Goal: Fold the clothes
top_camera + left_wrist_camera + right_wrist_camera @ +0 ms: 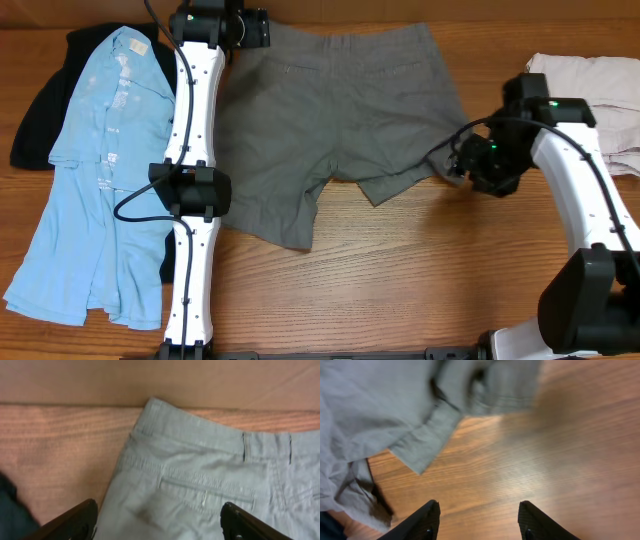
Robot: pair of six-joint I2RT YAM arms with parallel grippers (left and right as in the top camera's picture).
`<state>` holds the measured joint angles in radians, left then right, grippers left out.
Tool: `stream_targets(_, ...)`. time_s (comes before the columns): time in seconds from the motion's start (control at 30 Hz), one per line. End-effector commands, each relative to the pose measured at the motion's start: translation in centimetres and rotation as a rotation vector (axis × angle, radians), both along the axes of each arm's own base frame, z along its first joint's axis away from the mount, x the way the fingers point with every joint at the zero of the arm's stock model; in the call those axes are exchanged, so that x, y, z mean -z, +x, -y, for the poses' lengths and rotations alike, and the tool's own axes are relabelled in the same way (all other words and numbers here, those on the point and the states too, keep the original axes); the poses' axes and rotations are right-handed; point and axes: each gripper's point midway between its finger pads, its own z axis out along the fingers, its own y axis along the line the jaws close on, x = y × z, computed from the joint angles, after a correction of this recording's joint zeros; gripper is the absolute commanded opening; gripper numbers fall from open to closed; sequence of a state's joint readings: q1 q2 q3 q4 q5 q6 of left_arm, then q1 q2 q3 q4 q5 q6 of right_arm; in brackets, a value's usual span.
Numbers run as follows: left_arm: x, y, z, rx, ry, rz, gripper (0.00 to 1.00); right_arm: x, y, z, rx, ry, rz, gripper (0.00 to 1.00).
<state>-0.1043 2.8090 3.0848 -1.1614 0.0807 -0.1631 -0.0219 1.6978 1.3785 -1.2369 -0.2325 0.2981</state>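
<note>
The plain grey-olive cotton shorts lie spread flat on the brown wooden worktop, with the waistband at the far edge and both legs towards the arm bases.

The left claw hangs over the waistband's left corner. Its two black fingers are spread wide and hold nothing. The belt loops and a welt pocket lie just ahead of it and between the fingers. Bare wood lies to the claw's left.

The right claw is just beside the hem of the shorts' right leg. It is only half open and empty, with bare wood between its dark fingers. The turned-up hem edge lies ahead of it and to its left, not touching the tips.

Well to the left of the left claw, a light blue short-sleeved shirt lies over a black shirt. Beyond the right claw, on its right, lies a crumpled beige garment.
</note>
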Motion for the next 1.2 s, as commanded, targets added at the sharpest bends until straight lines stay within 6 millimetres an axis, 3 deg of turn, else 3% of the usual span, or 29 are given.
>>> stream_targets(0.0, -4.9, -0.6, 0.4, -0.006, -0.01, 0.078, 0.82, 0.9, -0.2, -2.6, -0.063, 0.009, 0.028, 0.56)
stream_targets(0.23, -10.8, -3.6, 0.9, 0.008, -0.014, 0.107, 0.82, 5.5, -0.8, -6.6, -0.187, 0.009, 0.03, 0.57)
stream_targets(0.47, -16.2, -8.7, 1.5, 0.044, 0.001, 0.095, 0.84, 9.3, -0.6, -10.0, -0.292, 0.014, 0.066, 0.58)
stream_targets(0.63, -17.4, -11.0, 1.6, 0.054, 0.006, 0.069, 0.84, 11.0, 0.2, -12.0, -0.349, -0.005, 0.102, 0.6)
stream_targets(0.87, -16.4, -12.4, 1.3, 0.052, 0.018, -0.002, 0.84, 13.6, -0.9, -13.3, -0.384, -0.024, 0.044, 0.63)
stream_targets(0.9, -16.2, -12.5, 1.2, 0.052, 0.019, -0.009, 0.84, 14.1, -1.2, -13.2, -0.373, -0.031, 0.023, 0.6)
stream_targets(0.97, -16.1, -12.6, 1.2, 0.052, 0.02, -0.015, 0.84, 15.0, -1.8, -12.9, -0.341, -0.044, -0.02, 0.44)
stream_targets(1.0, -16.1, -12.7, 1.1, 0.05, 0.023, -0.019, 0.84, 15.4, -2.2, -12.5, -0.31, -0.061, -0.052, 0.24)
stream_targets(1.07, -16.0, -12.8, 0.9, 0.042, 0.033, -0.023, 0.84, 15.8, -2.8, -11.8, -0.261, -0.088, -0.093, 0.04)
stream_targets(1.17, -15.8, -12.8, 0.8, 0.037, 0.041, -0.029, 0.84, 15.4, -4.1, -10.2, -0.176, -0.118, -0.175, 0.04)
